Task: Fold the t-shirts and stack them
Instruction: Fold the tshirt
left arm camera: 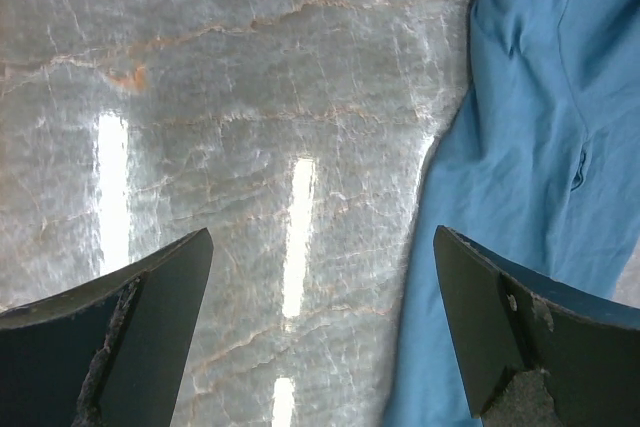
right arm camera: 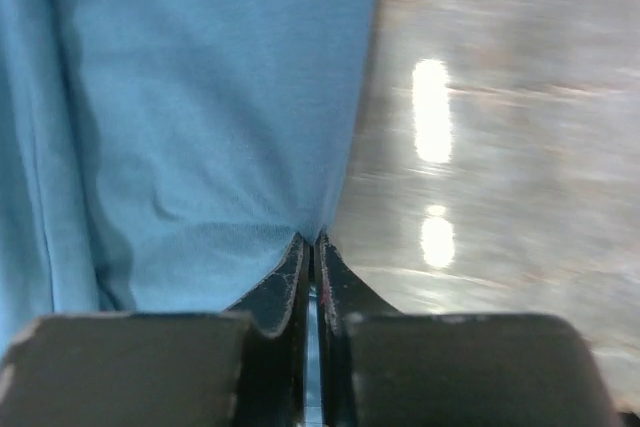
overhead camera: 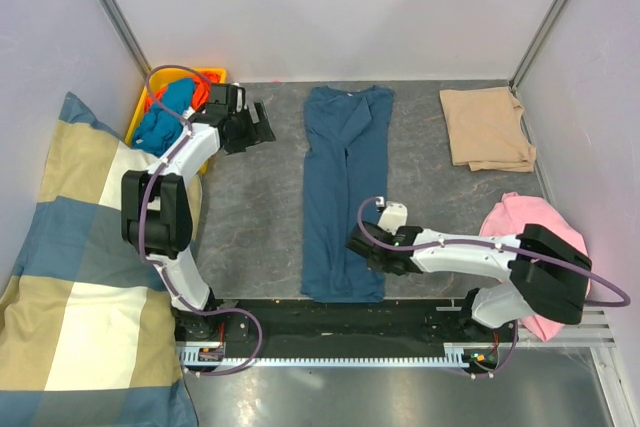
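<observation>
A dark teal t-shirt (overhead camera: 345, 187) lies in a long narrow strip down the middle of the table, collar at the far end. My right gripper (overhead camera: 368, 247) is low at the strip's right edge near the bottom hem, shut on the teal t-shirt (right arm camera: 190, 107); in the right wrist view a sliver of blue cloth shows between the pressed fingers of the right gripper (right arm camera: 312, 239). Left of the shirt's top, my left gripper (overhead camera: 262, 127) hovers open over bare table. The left wrist view shows the left gripper (left arm camera: 322, 247) holding nothing, the teal t-shirt (left arm camera: 540, 147) to its right. A folded tan t-shirt (overhead camera: 487, 127) rests at the back right.
A yellow bin (overhead camera: 212, 75) with blue and orange cloth stands at the back left. A big checked cushion (overhead camera: 80, 267) fills the left side. Pink cloth (overhead camera: 525, 219) lies at the right, partly under my right arm. Grey walls close in the table.
</observation>
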